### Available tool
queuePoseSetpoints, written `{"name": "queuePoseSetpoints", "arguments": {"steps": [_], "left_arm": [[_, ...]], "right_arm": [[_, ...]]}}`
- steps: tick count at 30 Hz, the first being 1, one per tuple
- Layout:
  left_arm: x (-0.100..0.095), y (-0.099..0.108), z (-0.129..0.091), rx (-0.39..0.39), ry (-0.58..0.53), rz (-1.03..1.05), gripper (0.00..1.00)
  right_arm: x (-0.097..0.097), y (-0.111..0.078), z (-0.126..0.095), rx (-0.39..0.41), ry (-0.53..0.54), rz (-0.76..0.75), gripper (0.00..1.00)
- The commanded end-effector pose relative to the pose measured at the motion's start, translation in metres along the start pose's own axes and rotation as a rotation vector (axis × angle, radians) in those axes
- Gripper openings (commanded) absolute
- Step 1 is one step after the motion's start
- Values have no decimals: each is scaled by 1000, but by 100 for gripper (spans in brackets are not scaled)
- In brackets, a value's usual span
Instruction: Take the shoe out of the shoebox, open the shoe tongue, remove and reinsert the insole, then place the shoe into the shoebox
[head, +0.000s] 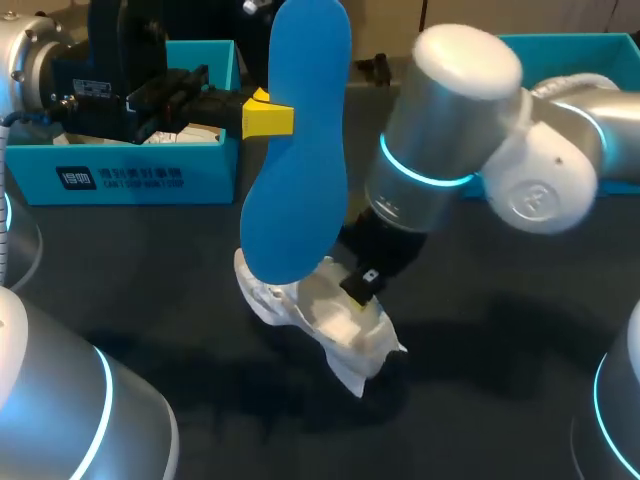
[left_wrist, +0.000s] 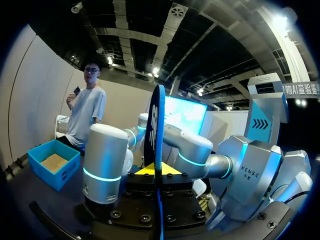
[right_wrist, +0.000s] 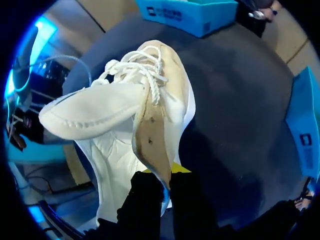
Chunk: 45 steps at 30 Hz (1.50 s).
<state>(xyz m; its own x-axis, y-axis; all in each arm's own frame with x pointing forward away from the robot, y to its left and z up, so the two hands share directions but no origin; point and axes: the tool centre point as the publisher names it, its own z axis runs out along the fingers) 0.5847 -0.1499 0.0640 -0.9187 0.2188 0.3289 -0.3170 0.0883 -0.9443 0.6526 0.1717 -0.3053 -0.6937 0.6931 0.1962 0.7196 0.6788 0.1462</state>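
Shoe (head: 335, 325): white, laced, on the dark worktop (head: 480, 360); our right pincer (right_wrist: 161, 186) is clamped on its side wall. Insole (head: 300, 150): blue, upright above the shoe, screening one end of it; our left pincer (head: 268, 118) grips it mid-length. Shoebox (head: 130, 180): blue, open, behind the shoe. Second blue box (head: 560, 48): behind the shoe, half hidden by our right arm (head: 450, 130).

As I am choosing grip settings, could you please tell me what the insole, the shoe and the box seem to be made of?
The insole looks like matte blue foam, thin and flat in the left pincer. The shoe seems cream fabric or leather-like, with stitched seams and white corded laces. The box is probably blue cardboard, with flat matte walls.
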Motion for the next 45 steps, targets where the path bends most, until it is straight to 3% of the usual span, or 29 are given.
{"name": "queuePoseSetpoints", "arguments": {"steps": [1, 12, 21, 26, 45], "left_arm": [[-2, -2, 1, -4, 4, 0, 0], [-2, -2, 1, -4, 4, 0, 0], [-2, -2, 1, -4, 4, 0, 0], [-2, -2, 1, -4, 4, 0, 0], [-2, -2, 1, -4, 4, 0, 0]], "right_arm": [[6, -14, -1, -157, -35, 280, 0], [6, -14, -1, -157, -35, 280, 0], [-2, -13, 22, -182, 32, 545, 0], [-5, -16, 28, -215, 53, 580, 0], [-16, -24, 67, -217, 145, 584, 0]]}}
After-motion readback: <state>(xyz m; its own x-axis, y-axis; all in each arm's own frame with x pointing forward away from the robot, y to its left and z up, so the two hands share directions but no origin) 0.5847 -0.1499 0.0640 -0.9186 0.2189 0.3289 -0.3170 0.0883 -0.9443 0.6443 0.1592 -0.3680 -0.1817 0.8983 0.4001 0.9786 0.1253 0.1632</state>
